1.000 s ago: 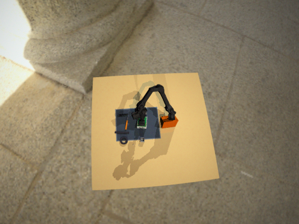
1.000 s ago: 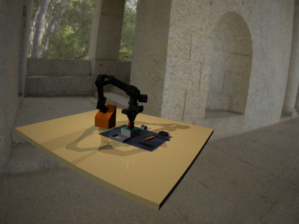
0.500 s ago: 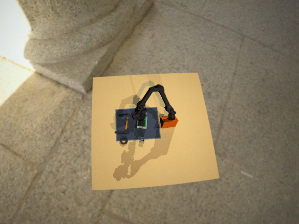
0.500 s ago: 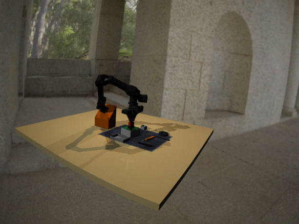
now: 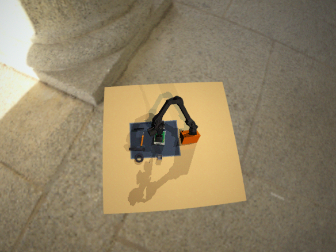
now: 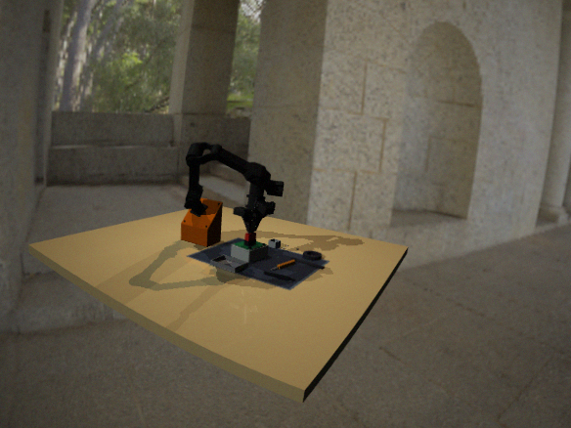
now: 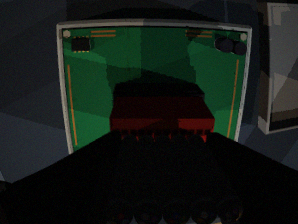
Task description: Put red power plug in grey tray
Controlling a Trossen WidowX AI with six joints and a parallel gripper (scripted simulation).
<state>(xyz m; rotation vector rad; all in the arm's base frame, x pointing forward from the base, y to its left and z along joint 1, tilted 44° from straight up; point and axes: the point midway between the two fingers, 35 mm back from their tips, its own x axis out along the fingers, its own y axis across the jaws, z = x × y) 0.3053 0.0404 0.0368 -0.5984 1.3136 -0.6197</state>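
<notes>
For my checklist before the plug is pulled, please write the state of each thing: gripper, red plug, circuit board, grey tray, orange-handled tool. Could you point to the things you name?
Gripper [image 6: 250,232] [image 7: 164,143]: shut on the red plug.
Red plug [image 6: 250,238] [image 7: 162,110]: upright, at the board.
Circuit board [image 6: 241,243] [image 7: 90,100]: level on its pale base.
Grey tray [image 6: 237,265] [image 7: 264,125]: beside the base, plug not inside.
Orange-handled tool [image 5: 142,140] [image 6: 285,264]: lying flat.

The tan surface [image 5: 201,172] [image 6: 274,332] carried an orange block [image 5: 190,138] [image 6: 196,232] under the arm's foot and, just beside it, a dark blue mat [image 5: 171,149] [image 6: 293,282], with a dark ring [image 5: 135,158] [image 6: 312,259] overlapping the mat's edge.
</notes>
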